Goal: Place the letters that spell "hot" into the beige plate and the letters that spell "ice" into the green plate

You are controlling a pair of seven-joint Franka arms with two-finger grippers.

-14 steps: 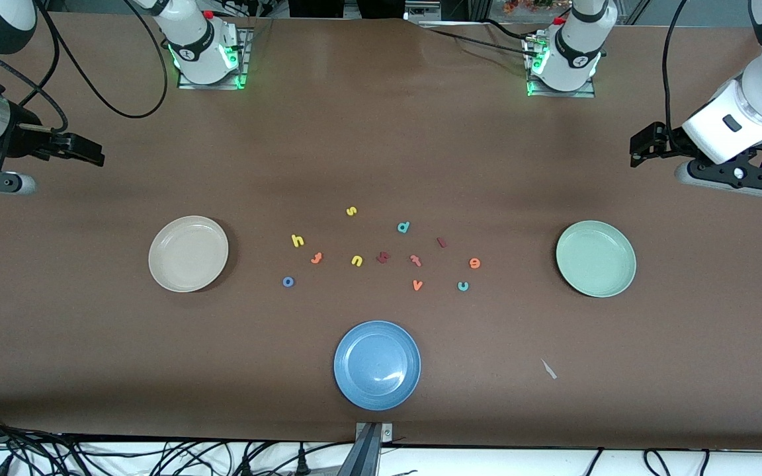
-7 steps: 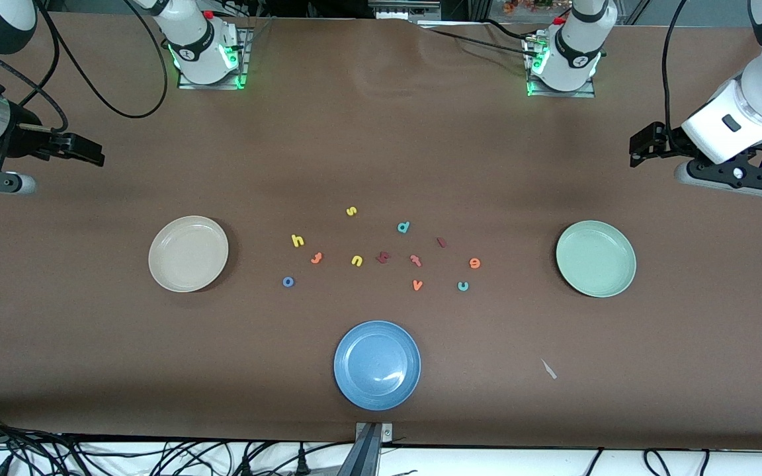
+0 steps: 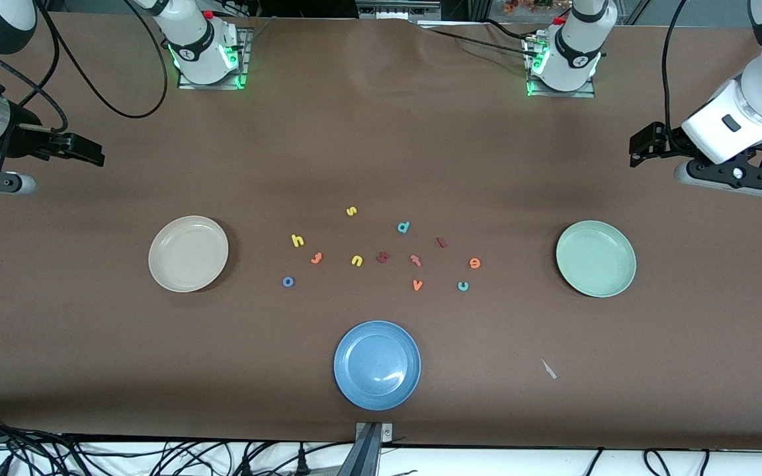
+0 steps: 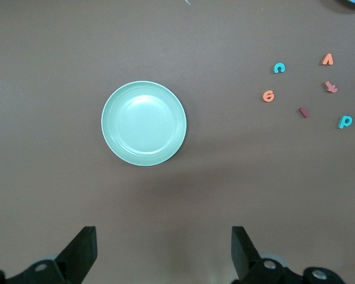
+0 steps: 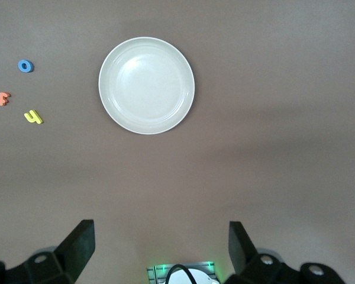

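We count twelve letters (image 3: 381, 257) and three plates (image 3: 377, 364), all empty; left gripper (image 3: 642, 145) and right gripper (image 3: 83, 149) wait, jaws spread.

A brown table (image 3: 381, 132) fills the view; black cables (image 3: 156, 456) tangle along a white strip just below its near edge.

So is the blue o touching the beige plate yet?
Apart. The front view shows bare brown table between the blue o and the beige plate; the right wrist view shows the same gap.
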